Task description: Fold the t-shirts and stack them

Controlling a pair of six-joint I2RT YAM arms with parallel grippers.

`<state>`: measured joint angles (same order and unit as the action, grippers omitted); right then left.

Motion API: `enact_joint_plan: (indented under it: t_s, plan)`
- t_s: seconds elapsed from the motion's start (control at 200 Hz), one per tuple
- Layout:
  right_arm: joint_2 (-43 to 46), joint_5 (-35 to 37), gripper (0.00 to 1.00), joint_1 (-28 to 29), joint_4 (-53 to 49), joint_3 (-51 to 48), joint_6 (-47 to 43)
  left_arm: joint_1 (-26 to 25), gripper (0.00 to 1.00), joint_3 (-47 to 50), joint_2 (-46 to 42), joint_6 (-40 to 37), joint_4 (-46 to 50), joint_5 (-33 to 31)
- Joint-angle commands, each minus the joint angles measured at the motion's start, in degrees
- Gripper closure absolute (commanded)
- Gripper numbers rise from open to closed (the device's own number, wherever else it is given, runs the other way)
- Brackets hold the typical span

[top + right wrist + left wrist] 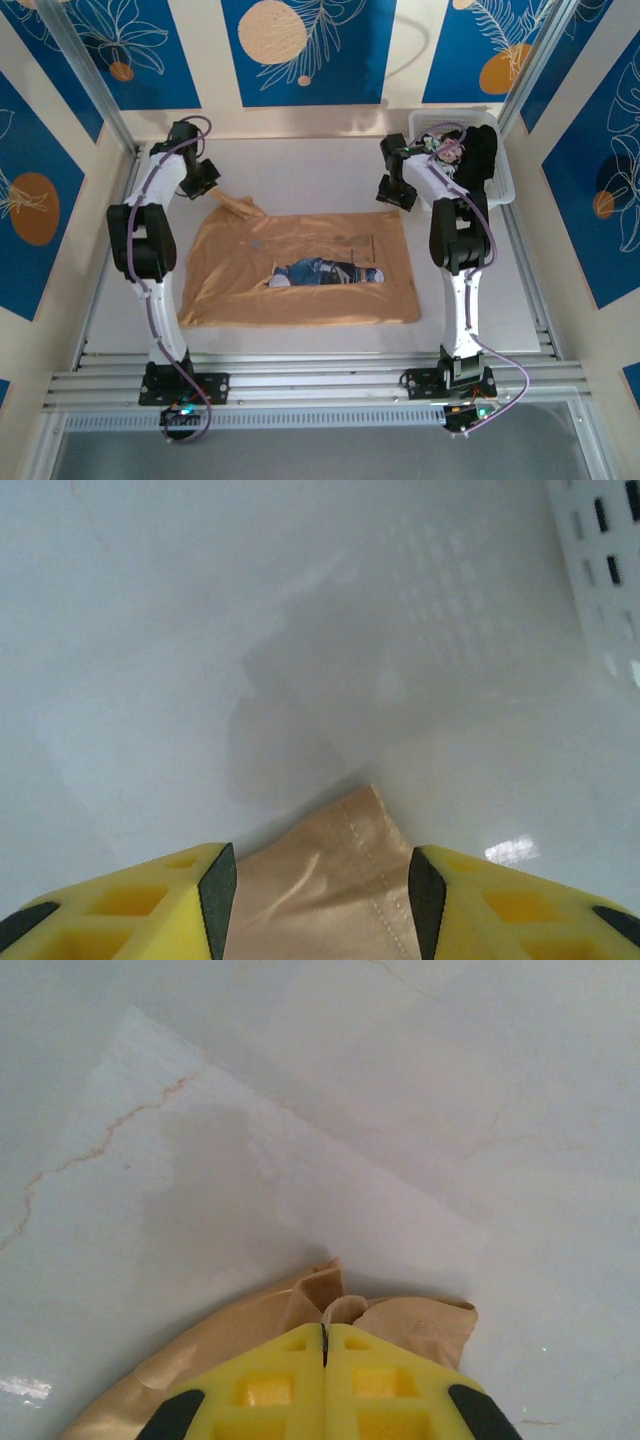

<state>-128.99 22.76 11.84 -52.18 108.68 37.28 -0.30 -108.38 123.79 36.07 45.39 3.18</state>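
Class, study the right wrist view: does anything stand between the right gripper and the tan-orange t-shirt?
Nothing visible does. The right gripper, jaws open, straddles a corner of the tan-orange t-shirt, which lies flat on the table.

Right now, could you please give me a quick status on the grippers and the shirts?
Left gripper shut on far-left corner of tan-orange t-shirt. Right gripper open, astride its far-right corner. Black t-shirt in basket.

Blue leaf-print wall panels [345,80], white table [300,165]
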Motion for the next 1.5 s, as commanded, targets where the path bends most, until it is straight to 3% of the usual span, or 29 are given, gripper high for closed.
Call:
enact_joint_plan:
  t_s: [0.0, 0.095, 0.195, 0.335, 0.455, 0.56, 0.72, 1.22, 1.32, 1.495]
  plan:
    - [-4.3, 1.9, 0.49, -0.3, -4.6, 1.4, -2.1, -0.6, 1.0, 1.1, -2.5, 0.8, 0.7, 1.4]
    - [-3.4, 7.6, 0.54, -0.6, -7.5, 1.2, -0.7, -0.7, 1.0, 1.4, -2.9, 0.8, 0.9, 1.5]
    - [1.9, 7.7, 0.58, -1.9, -2.8, -4.4, -1.7, -0.9, 1.0, 1.4, -3.0, 0.7, 1.0, 1.7]
    - [3.7, 8.8, 0.58, -4.6, -4.5, -4.1, -1.9, -1.1, 1.0, 1.7, -2.9, 0.6, 0.8, 1.9]
    - [5.4, 7.3, 0.58, -5.9, -3.3, -5.4, -3.2, -1.2, 1.0, 1.6, -2.6, 0.8, 0.7, 2.2]
    - [6.4, 3.0, 0.53, -3.3, 0.2, -6.4, -7.2, -1.2, 1.0, 1.7, -2.6, 0.7, 0.8, 2.0]
    - [5.0, 0.7, 0.49, 0.1, -1.1, -4.0, -5.7, -1.2, 1.0, 1.9, -2.5, 0.4, 0.8, 1.8]
    - [-6.3, -3.4, 0.51, -1.1, -7.1, 5.8, -4.0, -1.2, 1.0, 1.6, -3.3, 0.2, 1.4, 2.0]
    - [-7.4, -3.6, 0.56, -1.3, -7.8, 6.4, -3.6, -1.1, 1.0, 1.5, -3.2, 0.3, 1.4, 2.2]
    - [-7.1, -3.2, 0.79, -1.2, -7.4, 6.6, -4.1, -1.2, 1.0, 1.2, -3.2, -0.1, 1.4, 2.3]
